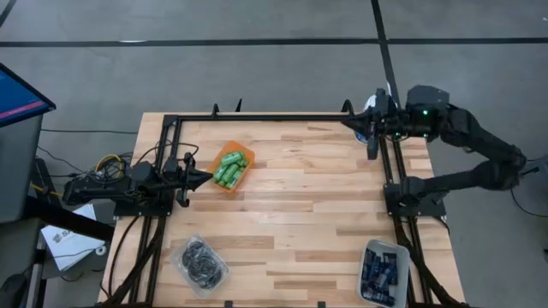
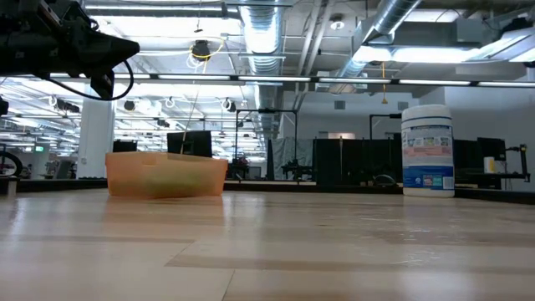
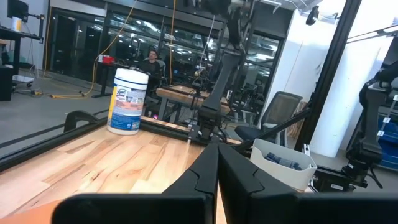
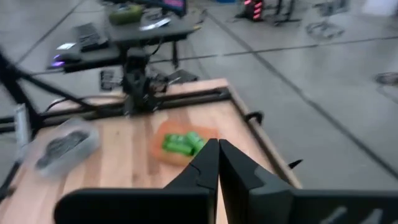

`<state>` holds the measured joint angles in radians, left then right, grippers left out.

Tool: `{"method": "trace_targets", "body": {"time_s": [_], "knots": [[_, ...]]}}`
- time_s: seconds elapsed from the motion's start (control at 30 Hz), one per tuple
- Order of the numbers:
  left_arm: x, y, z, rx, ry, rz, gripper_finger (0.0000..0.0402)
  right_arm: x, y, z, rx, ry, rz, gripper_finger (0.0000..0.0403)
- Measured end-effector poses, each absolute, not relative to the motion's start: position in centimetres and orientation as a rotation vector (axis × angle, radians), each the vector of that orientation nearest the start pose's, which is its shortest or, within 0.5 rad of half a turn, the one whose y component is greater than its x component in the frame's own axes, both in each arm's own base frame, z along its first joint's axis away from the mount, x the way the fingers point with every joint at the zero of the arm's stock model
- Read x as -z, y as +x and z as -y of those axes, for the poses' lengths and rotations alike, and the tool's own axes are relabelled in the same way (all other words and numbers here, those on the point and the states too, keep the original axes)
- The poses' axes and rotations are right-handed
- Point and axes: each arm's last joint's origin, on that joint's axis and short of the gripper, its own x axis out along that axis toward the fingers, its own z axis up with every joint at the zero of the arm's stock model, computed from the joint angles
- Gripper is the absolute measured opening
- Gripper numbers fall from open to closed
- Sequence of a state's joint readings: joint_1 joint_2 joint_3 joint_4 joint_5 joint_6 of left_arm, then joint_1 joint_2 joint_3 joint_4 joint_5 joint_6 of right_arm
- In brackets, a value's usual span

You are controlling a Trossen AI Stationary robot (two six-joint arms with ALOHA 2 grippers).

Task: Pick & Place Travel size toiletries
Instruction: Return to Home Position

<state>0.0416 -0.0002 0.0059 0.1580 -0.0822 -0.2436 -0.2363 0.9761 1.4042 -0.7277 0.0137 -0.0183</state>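
Left gripper (image 1: 205, 178) hovers over the left side of the table (image 1: 300, 214), its tip just beside the orange bin (image 1: 251, 156). The wrist view says it all: the fingers (image 3: 202, 175) are clenched tight against each other, with nothing between them. Over on the far right, the right gripper (image 1: 346, 122) hangs above the far edge of the table, pointing left, and its fingers (image 4: 202, 169) are pressed together on nothing too.

Now the goods. The green bottles (image 1: 229, 168) lie heaped in the orange bin, left of centre and toward the far side. The navy tubes (image 1: 381, 272) are packed in the gray bin (image 1: 362, 278) at the near right corner. The black round pieces (image 1: 199, 261) sit in a clear tray (image 1: 221, 275) at the near left, well apart from both arms. The white canister (image 2: 427, 150) stands upright at the far right edge, close by the right arm. The boards in the middle of the table lie bare.
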Motion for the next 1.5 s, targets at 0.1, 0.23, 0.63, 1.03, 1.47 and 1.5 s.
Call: {"method": "trace_targets", "body": {"time_s": [0.1,0.23,0.63,1.03,1.47,1.5], "knots": [[-18.1,9.6,-0.6,-0.103,-0.246,0.179,0.0002,-42.7,15.1,4.7,0.208,0.050,-0.335,0.0001],[-18.1,9.6,-0.6,-0.103,-0.246,0.179,0.0002,-39.0,14.6,5.3,0.225,0.111,-0.303,0.0000],[-18.1,9.6,-0.6,-0.107,-0.246,0.179,0.0002,-29.2,9.8,3.0,0.185,0.336,0.066,0.0000],[-18.1,9.6,-0.6,-0.106,-0.246,0.179,0.0002,-23.3,8.4,2.0,0.214,0.379,0.331,0.0000],[-18.1,9.6,-0.6,-0.103,-0.246,0.179,0.0002,-19.2,9.6,1.5,0.223,0.336,0.308,0.0000],[-18.1,9.6,-0.6,-0.103,-0.246,0.179,0.0002,-19.0,9.6,1.5,0.224,0.314,0.287,0.0000]]}}
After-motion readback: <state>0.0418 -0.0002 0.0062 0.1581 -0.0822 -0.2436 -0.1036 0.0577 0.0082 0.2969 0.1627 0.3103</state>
